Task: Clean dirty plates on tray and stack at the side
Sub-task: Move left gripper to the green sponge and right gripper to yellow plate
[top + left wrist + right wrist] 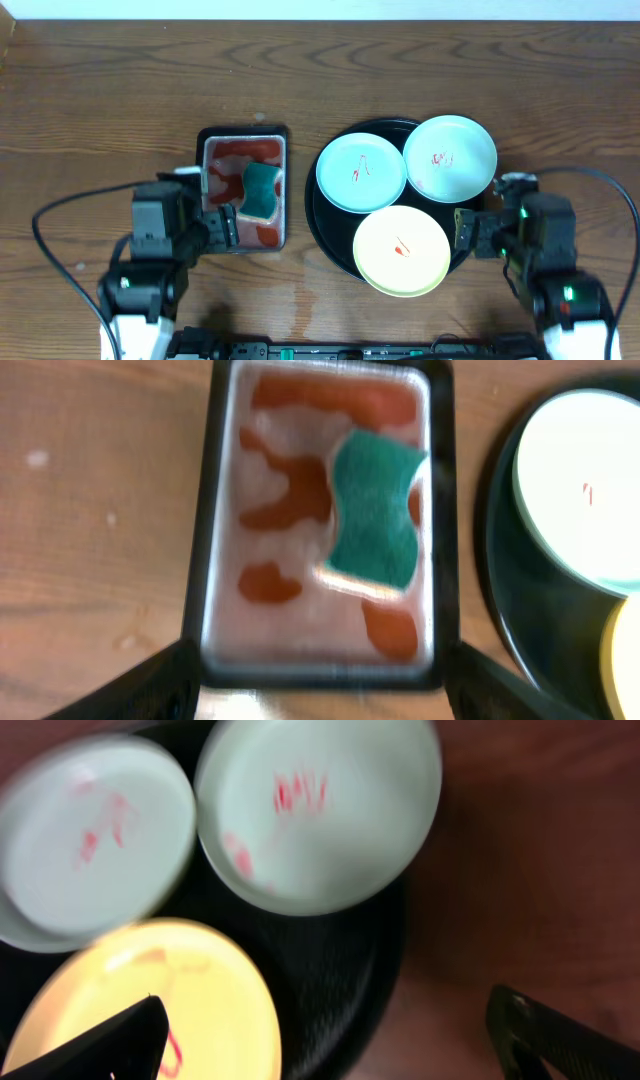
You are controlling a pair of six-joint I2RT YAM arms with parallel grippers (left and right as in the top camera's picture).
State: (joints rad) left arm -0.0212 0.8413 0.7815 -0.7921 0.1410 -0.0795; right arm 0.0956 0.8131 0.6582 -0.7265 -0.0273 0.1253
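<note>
Wooden counter (100, 80): three plates (361, 172) on tray (325, 225), all red-marked, none stacked. Left claw (320, 660), right claw (328, 1005) wide, empty.

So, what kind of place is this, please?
Probably a robot test bench, not a real kitchen: a wooden table, robot arms at its edge, and red-marked plates on a black tray beside a sponge in a metal tray.

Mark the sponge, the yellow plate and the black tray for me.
sponge (262, 188), overhead view, middle of its green top.
yellow plate (400, 250), overhead view, centre of its face.
black tray (330, 235), overhead view, bare floor left of the yellow plate.
</note>
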